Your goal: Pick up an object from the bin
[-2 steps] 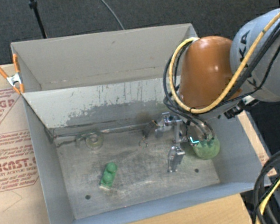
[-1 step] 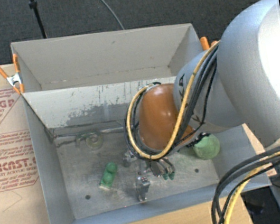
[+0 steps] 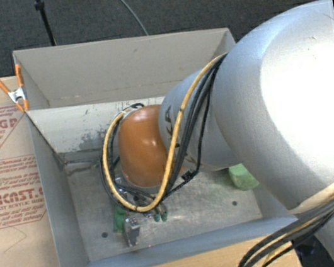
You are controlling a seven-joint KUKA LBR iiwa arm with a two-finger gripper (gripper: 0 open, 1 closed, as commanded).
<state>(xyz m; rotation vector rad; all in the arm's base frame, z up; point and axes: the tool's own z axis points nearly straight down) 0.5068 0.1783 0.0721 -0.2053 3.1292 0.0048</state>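
Clearly low in the bin (image 3: pixel 57 200), with the gripper (image 3: pixel 132 230) down close to the floor toward the front left, beneath the orange cover (image 3: pixel 140 147) and the looped cables (image 3: pixel 108 172). Impossible to tell whether parted or closed (too much hidden under the wrist), and nothing seen clamped. Just beside it on the left, a small dark green piece (image 3: pixel 118 222); near on the other side, a second green bit (image 3: pixel 161 214); well apart by the right wall, a pale green block (image 3: pixel 243 177). Probable risks from here: closing next to the small piece instead of around it and rising empty; nudging it off along the floor; pressing too hard into the metal bottom; catching a cable loop on something while lifting.
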